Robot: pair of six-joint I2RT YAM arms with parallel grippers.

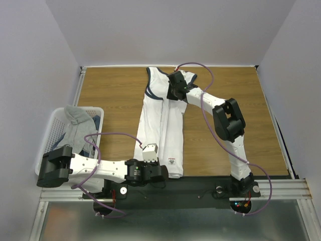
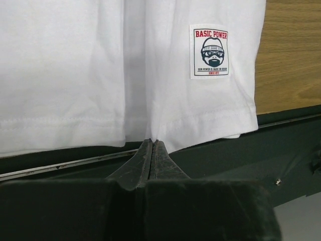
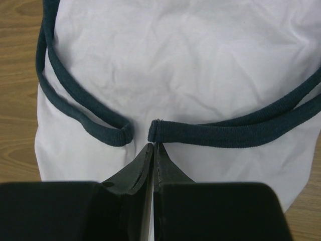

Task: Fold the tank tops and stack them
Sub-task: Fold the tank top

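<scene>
Top external view: a white sleeveless cloth tank top with navy-edged neck and armholes (image 1: pixel 161 120) lies lengthwise down the middle of the brown wooden bench (image 1: pixel 110 98). Its sides are folded in to make a narrow strip, with the straps at the far end and the hem at the near edge. The left gripper (image 2: pixel 153 143) is at the hem. Its fingers (image 2: pixel 143 160) are pressed flat together with the hem's edge drawn to a point between their tips, just left of a square sewn label printed BASIC POWER (image 2: pixel 209 51). The right gripper (image 3: pixel 152 146) reaches to the strap end. Its fingers (image 3: pixel 133 170) are closed to a hairline, with the tips on white cloth just under two ends of navy binding (image 3: pixel 225 133). Whether cloth is caught there I cannot tell. At the left stands a white plastic lattice basket (image 1: pixel 49 131) holding crumpled grey cloth tops (image 1: pixel 75 123).
</scene>
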